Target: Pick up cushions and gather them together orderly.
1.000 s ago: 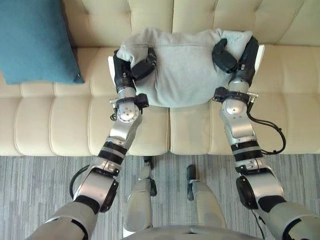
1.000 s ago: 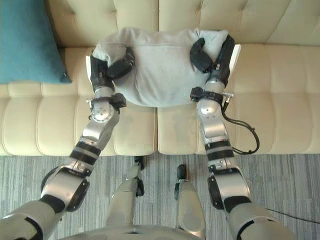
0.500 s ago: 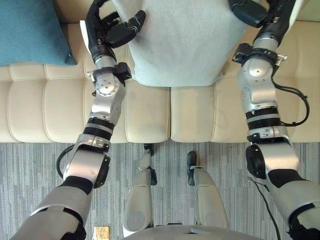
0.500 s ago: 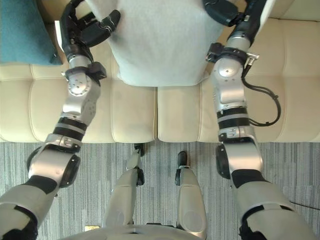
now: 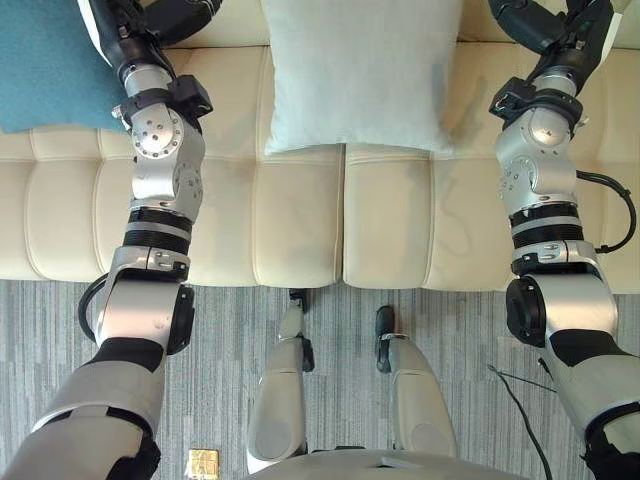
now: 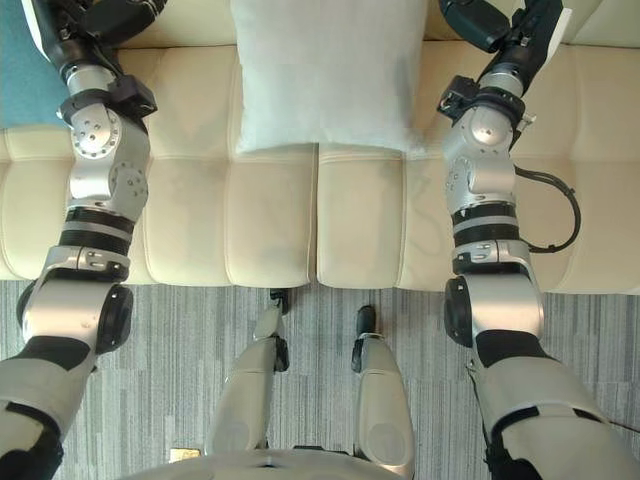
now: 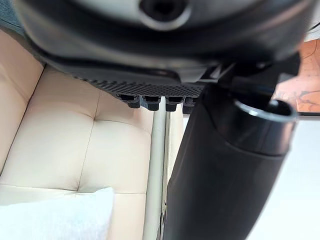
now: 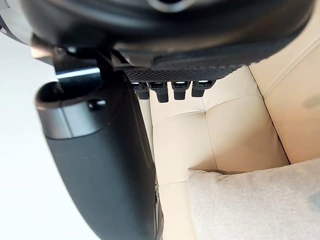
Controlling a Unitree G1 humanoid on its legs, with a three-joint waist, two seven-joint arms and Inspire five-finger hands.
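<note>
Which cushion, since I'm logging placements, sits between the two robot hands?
The light grey cushion; the teal cushion lies beyond the left robot hand.

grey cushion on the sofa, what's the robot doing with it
The robot stands facing a cream sofa. The grey cushion rests in the middle of the seat, up against the backrest, and nothing is holding it. The left robot hand and the right robot hand hover on either side of it, open and clear of it. A teal cushion lies further along on the robot's left, apart from the grey one, so the two are not yet gathered.
</note>
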